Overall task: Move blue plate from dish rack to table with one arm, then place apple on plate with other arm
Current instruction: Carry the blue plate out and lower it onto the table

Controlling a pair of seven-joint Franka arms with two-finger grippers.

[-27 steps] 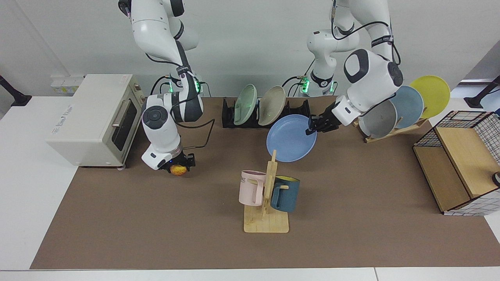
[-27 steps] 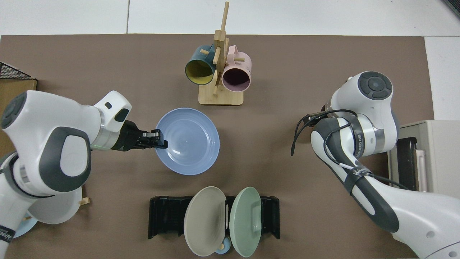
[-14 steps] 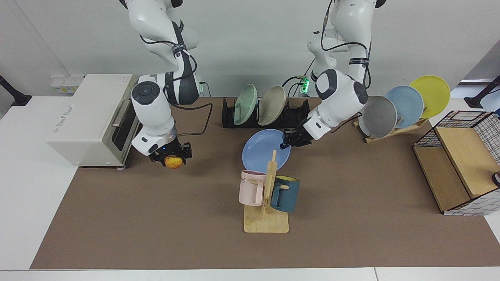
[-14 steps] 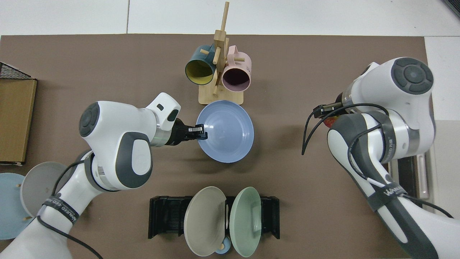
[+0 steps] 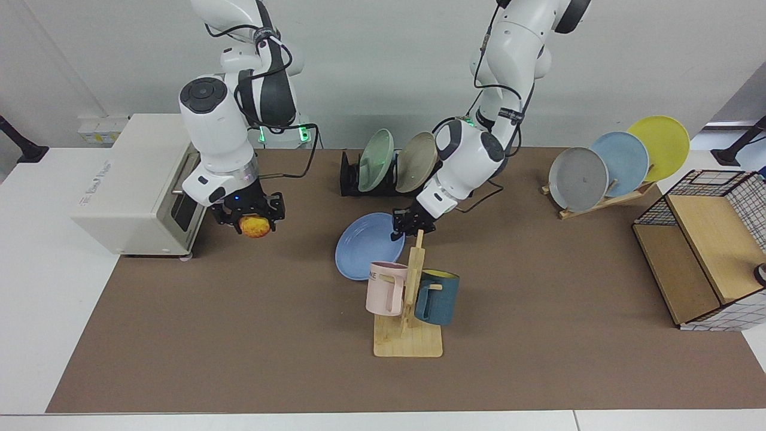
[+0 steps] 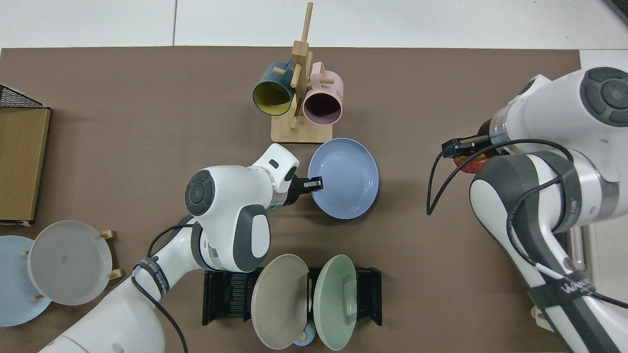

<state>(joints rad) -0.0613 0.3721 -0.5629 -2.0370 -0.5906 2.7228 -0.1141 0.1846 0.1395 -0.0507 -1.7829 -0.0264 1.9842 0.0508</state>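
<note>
Blue plate point(image 5: 366, 245), pinched at its rim by the left hand point(image 5: 407, 225), apparently hovers low over the desk point(image 5: 239, 335), just beside the wooden mug stand point(image 5: 409, 335). Right hand point(image 5: 251, 216) grips the apple point(image 5: 254, 226) near the toaster oven point(image 5: 137, 179).

Left gripper point(image 5: 406, 226) clamped low; right gripper point(image 5: 251, 216) clamped, raised.
</note>
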